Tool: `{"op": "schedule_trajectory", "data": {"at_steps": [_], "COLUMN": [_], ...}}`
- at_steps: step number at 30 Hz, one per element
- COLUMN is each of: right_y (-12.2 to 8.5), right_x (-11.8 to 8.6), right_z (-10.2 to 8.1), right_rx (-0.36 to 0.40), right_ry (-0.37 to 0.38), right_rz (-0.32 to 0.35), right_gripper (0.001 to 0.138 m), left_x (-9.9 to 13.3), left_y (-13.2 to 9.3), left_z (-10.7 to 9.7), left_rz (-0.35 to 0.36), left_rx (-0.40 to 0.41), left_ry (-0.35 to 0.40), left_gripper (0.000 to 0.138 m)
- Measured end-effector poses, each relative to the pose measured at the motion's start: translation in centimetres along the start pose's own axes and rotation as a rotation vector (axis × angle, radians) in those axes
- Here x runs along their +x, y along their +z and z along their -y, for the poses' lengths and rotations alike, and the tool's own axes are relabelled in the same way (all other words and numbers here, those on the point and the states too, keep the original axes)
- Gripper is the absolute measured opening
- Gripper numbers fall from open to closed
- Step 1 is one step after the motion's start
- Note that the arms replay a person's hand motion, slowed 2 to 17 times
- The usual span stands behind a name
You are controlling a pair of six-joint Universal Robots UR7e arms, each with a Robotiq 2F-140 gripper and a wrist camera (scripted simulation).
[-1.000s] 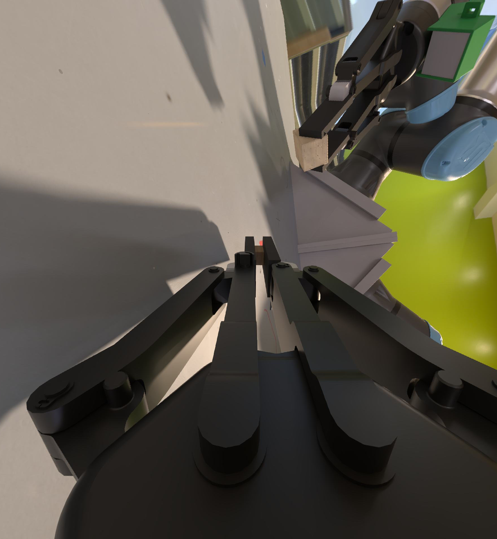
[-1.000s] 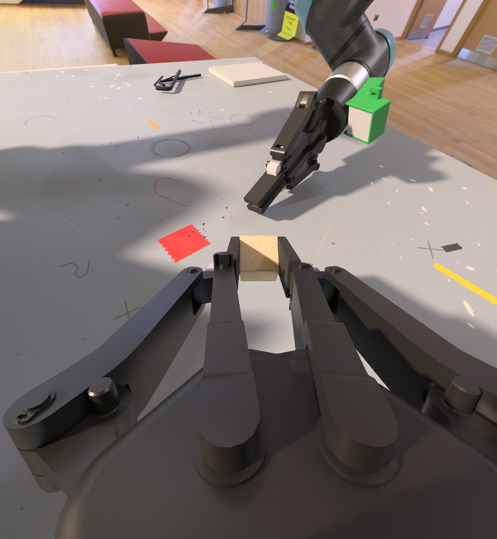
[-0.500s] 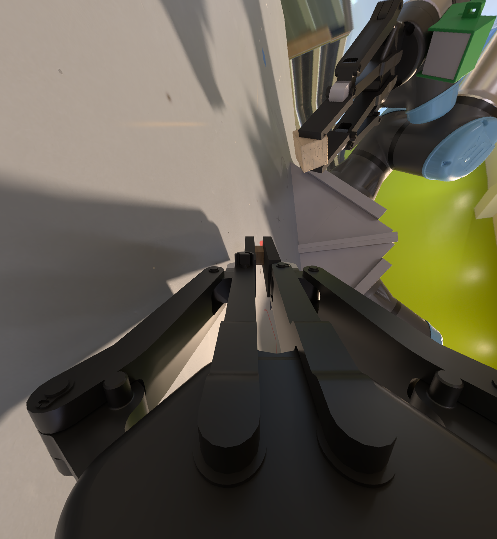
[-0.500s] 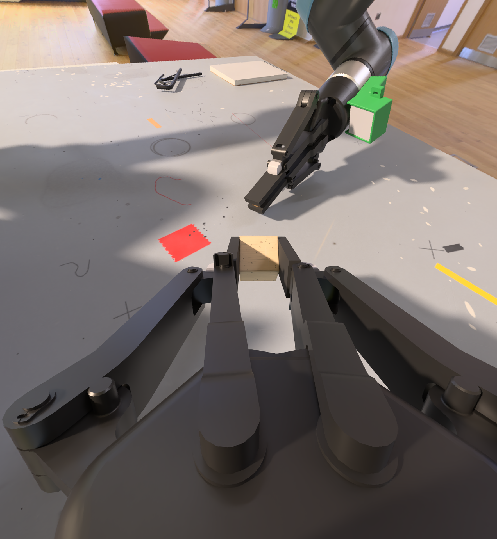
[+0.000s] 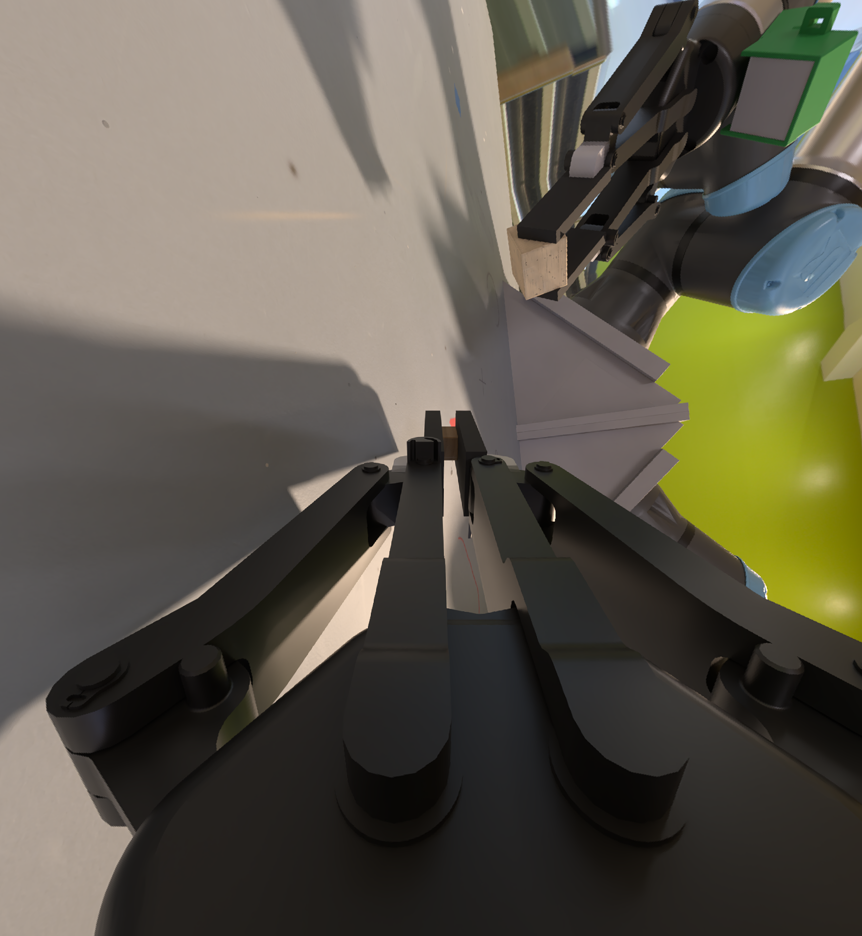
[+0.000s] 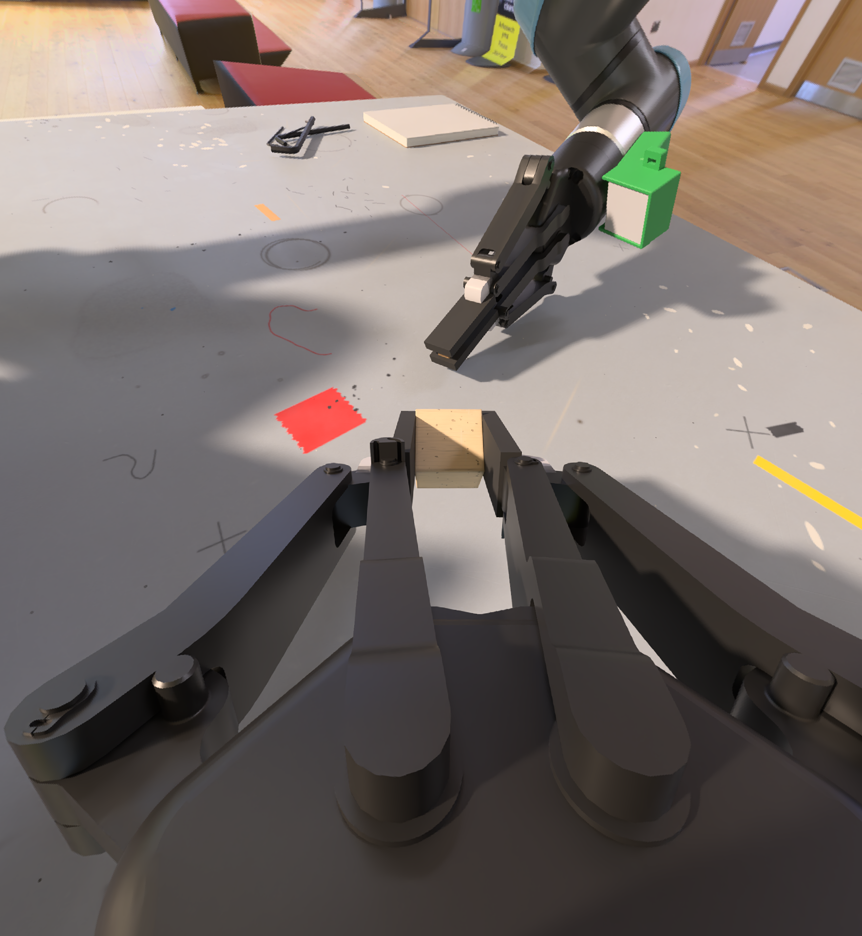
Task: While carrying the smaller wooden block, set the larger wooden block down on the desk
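1. Right wrist view: right gripper (image 6: pixel 449 445) clamped on larger wooden block (image 6: pixel 448 445), held above desk (image 6: pixel 115 354).
2. Red patch (image 6: pixel 320 418) on desk just left of block.
3. Further out: left gripper (image 6: pixel 445 353) tips low near desk, pinching smaller wooden block (image 5: pixel 449 441), barely visible betw pads.
4. Far edge: black clip (image 6: pixel 302 135), white pad (image 6: pixel 429 123).

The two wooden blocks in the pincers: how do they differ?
The larger wooden block is pale and fills a wide gap in the right pincer; the smaller wooden block is darker, in shadow, a sliver between the nearly closed fingers of the left pincer. Both are gripped.
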State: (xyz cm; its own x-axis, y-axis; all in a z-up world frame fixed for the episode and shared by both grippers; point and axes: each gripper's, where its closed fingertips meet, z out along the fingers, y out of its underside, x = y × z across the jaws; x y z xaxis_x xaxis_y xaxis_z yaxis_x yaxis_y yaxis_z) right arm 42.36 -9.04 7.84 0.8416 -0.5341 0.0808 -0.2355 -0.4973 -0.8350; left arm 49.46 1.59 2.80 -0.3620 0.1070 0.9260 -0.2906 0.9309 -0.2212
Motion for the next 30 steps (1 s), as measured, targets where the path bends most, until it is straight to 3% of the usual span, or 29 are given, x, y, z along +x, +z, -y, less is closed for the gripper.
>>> {"op": "schedule_trajectory", "data": {"at_steps": [30], "right_y": [0.02], "right_x": [0.05], "right_z": [-0.14], "right_rx": [-0.009], "right_ry": [0.016], "right_rz": [0.002], "right_gripper": [0.033], "left_x": [0.00], "left_y": [-0.05], "left_z": [0.21], "left_rz": [-0.010], "left_rx": [0.012], "left_ry": [-0.023], "left_gripper": [0.008]}}
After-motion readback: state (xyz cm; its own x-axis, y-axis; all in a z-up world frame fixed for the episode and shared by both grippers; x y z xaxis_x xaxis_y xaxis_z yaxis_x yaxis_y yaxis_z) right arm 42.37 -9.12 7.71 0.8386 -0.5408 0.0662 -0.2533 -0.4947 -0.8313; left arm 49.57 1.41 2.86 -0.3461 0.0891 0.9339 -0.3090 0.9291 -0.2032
